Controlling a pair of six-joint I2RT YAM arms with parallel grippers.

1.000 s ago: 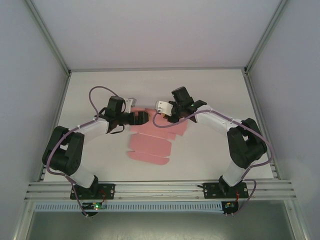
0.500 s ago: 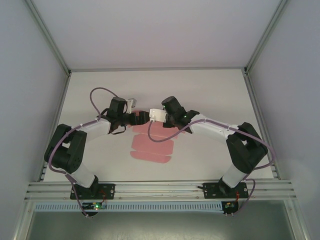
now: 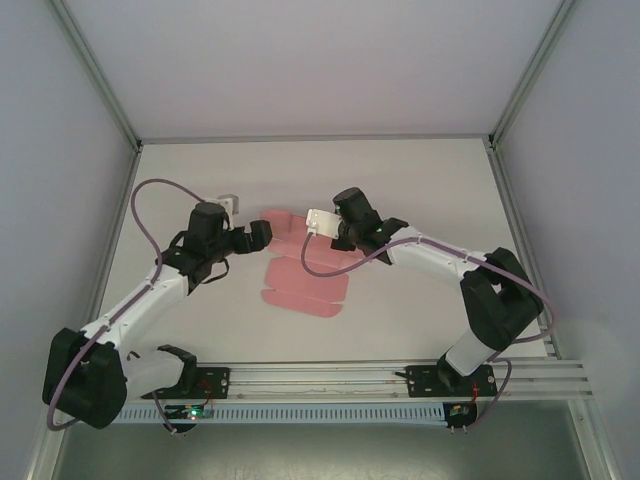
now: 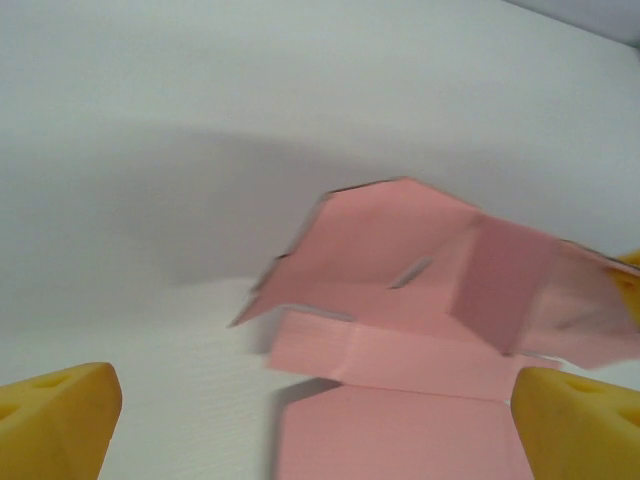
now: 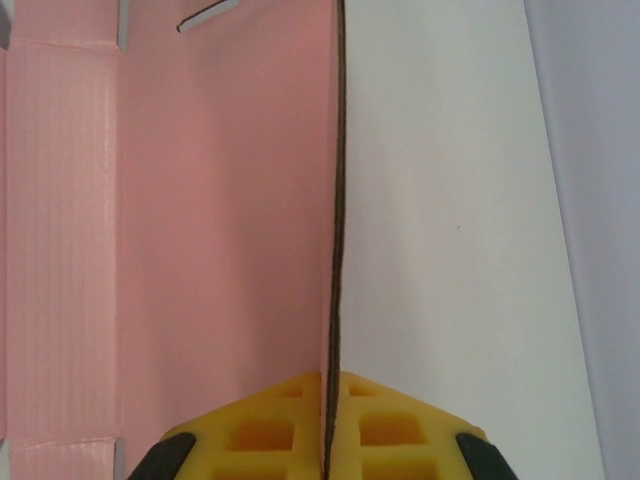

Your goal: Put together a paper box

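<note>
Card, pink and thin, makes up the paper box [image 3: 305, 275], which is at this point a die-cut sheet lying mostly flat on the white table [image 3: 430, 190], with an arm on either side of it.

At the sheet's far right corner the right gripper [image 3: 322, 222] has its fingers pressed together on one panel. In the right wrist view that panel runs edge-on as a dark line straight into the seam between the two yellow pads [image 5: 270, 435], so the panel stands upright off the rest of the sheet. To the left of this raised edge the pink card spreads flat, with a crease line and small cut slots near its far end.

Just off the sheet's far left side the left gripper [image 3: 258, 236] has its fingers spread as wide as they go and holds nothing. Its wrist view looks along the sheet from that side, where the far flaps are lifted and angled and the near panels lie flat.

By my reading, the assembly is at an early stage. One side wall is being raised and a few far flaps are part-folded. No tab sits in a slot, no corner is locked, and the near half has not been folded at all. The remaining walls, the tucking and the closing are left to do.
</note>
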